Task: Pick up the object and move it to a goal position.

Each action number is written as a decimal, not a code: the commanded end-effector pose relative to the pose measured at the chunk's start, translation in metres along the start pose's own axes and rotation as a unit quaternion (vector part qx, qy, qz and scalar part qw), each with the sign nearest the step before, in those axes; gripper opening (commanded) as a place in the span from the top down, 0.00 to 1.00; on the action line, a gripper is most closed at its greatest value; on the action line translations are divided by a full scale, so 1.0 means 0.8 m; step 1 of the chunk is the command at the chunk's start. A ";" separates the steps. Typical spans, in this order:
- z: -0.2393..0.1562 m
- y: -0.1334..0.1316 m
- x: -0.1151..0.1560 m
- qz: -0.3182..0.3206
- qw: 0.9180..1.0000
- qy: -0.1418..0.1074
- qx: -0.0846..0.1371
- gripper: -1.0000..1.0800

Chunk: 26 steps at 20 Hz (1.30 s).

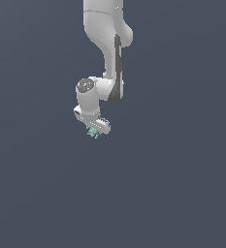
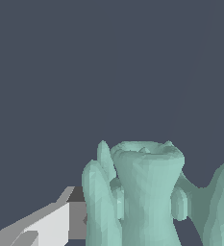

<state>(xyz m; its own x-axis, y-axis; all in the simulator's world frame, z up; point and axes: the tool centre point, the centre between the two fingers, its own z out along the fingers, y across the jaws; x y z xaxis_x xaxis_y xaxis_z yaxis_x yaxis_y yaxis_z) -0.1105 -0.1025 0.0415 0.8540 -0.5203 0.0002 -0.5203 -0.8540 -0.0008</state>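
Nearest to the wrist camera is the small teal-green, knobbly, irregular object (image 2: 144, 192); it fills the lower part of that view, with a thick central stem that widens to a cup-like top and several lobes beside it. Just next to it, touching or almost touching, one white and grey finger (image 2: 51, 223) of the robot's white gripper (image 1: 93, 131) comes in from the corner of the picture.

In the exterior view the same object (image 1: 92, 132) is only a tiny green piece that sticks out directly under the gripper, at the end of the white-and-grey robot arm (image 1: 107, 58). The jaws seem to be clenched on it — the piece sits between the fingers and nothing else is seen to support it — but the second finger is not clear in either picture, so I judge this and cannot say it is certain.

No bench edge or corner is visible; the background is one flat dark blue-grey surface, so I cannot tell if the object is lifted or is resting on it.

As for progress: the grasp looks done, probably. What is left is the transport to the goal position, and no goal marker appears in either view, so how much way remains cannot be told.
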 end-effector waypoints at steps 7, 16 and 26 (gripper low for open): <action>-0.001 -0.005 0.019 0.000 1.000 0.001 0.000 1.00; -0.004 -0.018 0.071 0.000 1.000 0.001 0.000 1.00; -0.007 -0.039 0.147 0.000 1.000 0.000 0.000 1.00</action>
<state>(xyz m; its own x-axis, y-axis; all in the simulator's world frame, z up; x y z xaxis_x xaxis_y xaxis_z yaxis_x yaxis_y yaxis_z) -0.0029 -0.1345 0.0470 0.8543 -0.5198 0.0009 -0.5198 -0.8543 -0.0001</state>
